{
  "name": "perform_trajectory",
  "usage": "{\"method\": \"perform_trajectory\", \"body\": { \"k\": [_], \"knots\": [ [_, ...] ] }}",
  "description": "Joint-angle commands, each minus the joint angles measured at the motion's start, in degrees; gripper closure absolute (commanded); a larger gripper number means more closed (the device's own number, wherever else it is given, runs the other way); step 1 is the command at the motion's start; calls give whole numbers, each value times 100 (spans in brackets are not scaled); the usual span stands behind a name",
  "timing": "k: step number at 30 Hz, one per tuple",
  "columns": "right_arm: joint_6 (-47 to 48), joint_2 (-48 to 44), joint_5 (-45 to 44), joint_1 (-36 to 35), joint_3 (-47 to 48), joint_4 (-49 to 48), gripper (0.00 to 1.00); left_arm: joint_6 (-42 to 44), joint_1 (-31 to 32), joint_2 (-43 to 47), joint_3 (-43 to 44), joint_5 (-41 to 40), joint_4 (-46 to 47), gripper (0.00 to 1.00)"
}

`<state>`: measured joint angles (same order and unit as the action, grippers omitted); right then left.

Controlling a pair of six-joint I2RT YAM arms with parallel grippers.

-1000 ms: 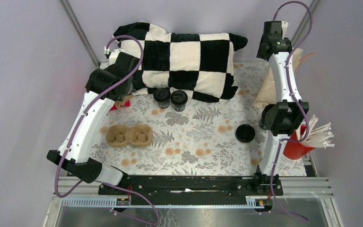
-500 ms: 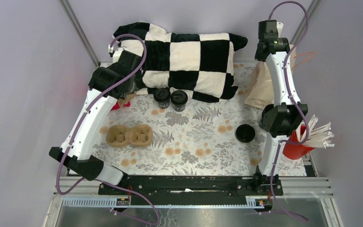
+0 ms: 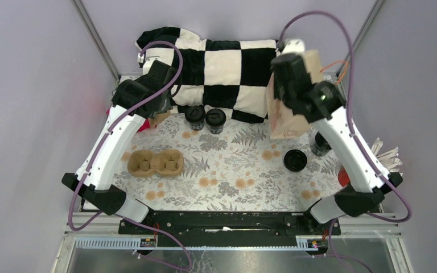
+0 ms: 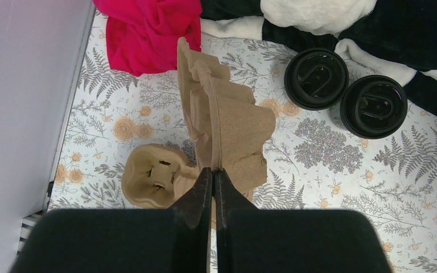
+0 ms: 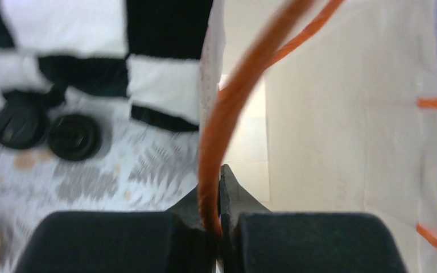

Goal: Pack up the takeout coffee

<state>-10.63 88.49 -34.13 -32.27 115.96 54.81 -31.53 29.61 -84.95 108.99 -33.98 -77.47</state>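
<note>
takeout coffee cups (image 3: 195,116) stand outside the bag (image 3: 287,116) (right tool (image 5: 221,187) pinches its rim, left tool (image 4: 213,187) a carrier (image 4: 227,119)).

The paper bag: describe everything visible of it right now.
The paper bag is brown kraft paper outside and pale inside, with thin orange cord handles. The right tool is shut on the rim, and the bag hangs tilted beneath it by the right end of the checkered blanket. Its mouth stands open toward the wrist camera. Whether its base touches the table cannot be told.
</note>
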Motion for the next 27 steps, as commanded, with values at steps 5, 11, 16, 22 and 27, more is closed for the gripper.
{"method": "perform_trajectory", "body": {
  "k": [5,11,16,22,27],
  "knots": [
    [-1885,-497,-1094,-2180,-1418,959,100,-76,19,-90,246,190,78,100],
    [-2060,-538,-514,-2942,-2157,348,100,-155,19,-197,468,449,35,100],
    [-1751,-391,25,-3153,-2424,-107,97,-181,17,-195,591,607,-35,100],
    [-1417,-444,775,-3162,-2102,-14,34,-60,18,-19,687,730,44,100],
    [-1159,-736,1629,-3162,-1593,57,9,189,18,201,472,926,369,100]
  ]
}}
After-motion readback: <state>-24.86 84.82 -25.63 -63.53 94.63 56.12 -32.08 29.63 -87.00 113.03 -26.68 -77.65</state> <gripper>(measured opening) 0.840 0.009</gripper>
